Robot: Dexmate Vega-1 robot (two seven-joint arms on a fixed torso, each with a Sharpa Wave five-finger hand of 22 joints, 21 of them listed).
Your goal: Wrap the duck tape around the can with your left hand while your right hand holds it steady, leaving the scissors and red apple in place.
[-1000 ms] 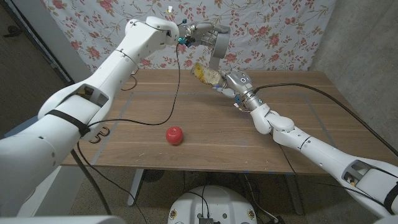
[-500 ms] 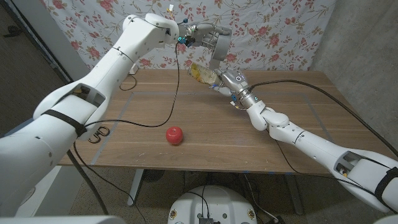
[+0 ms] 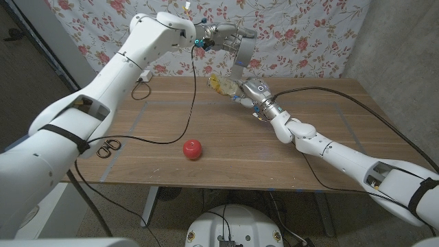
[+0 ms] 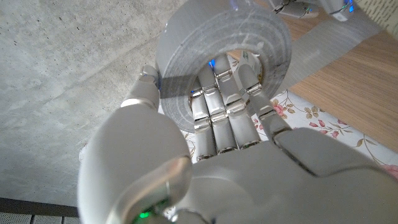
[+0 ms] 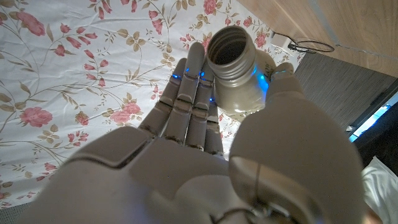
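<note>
In the head view my left hand [image 3: 226, 33] is raised over the table's far edge and holds the grey duck tape roll [image 3: 241, 49]. A strip of tape runs from the roll down to the can [image 3: 222, 84]. My right hand [image 3: 251, 92] grips the can, which is tilted and well above the wood. In the left wrist view the fingers [image 4: 224, 106] reach through the core of the roll [image 4: 205, 43], and the tape strip [image 4: 339, 40] leads away. The right wrist view shows the can [image 5: 235, 59] with its open threaded mouth, held in my right hand [image 5: 249, 155]. The red apple [image 3: 193, 148] lies near the table's front, and the scissors [image 3: 106, 148] at its left edge.
A black cable [image 3: 193, 103] hangs from my left wrist and loops back over the table [image 3: 343, 123] to my left arm. Another cable runs along my right arm. A floral cloth [image 3: 302, 34] hangs close behind the table.
My right hand and the can have shifted slightly left. My left arm has swung up and outward, while the hand with the roll has stayed almost in place. Apple and scissors have not moved.
</note>
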